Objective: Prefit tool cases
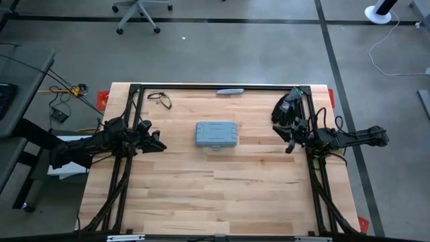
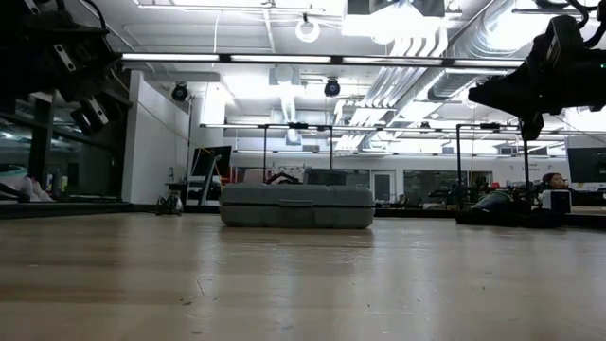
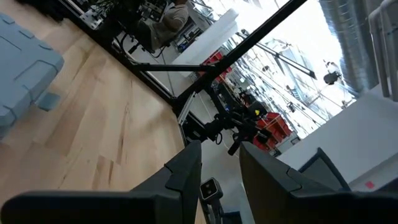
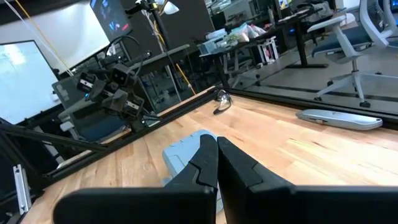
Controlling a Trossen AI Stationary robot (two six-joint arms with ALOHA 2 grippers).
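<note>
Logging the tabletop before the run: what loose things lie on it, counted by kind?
Tool case, blue-grey, lid shut: 1
Slim grey-blue bar at the far edge: 1
Dark wire loop, maybe glasses: 1
Dark bundle with a green edge, far right: 1
Total: 4

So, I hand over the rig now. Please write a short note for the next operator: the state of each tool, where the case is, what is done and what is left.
Left tool: partly open, empty, raised at the table's left side, pointing toward the case.
Right tool: shut, empty, raised at the right side.
Case: closed, lying flat near the middle of the table, between both arms, touched by neither.
Also on the table: a slim bar at the far edge, glasses at the far left and a dark bundle at the far right.
Done: nothing visible yet.
Left: the whole prefit; the case is not yet opened.
</note>
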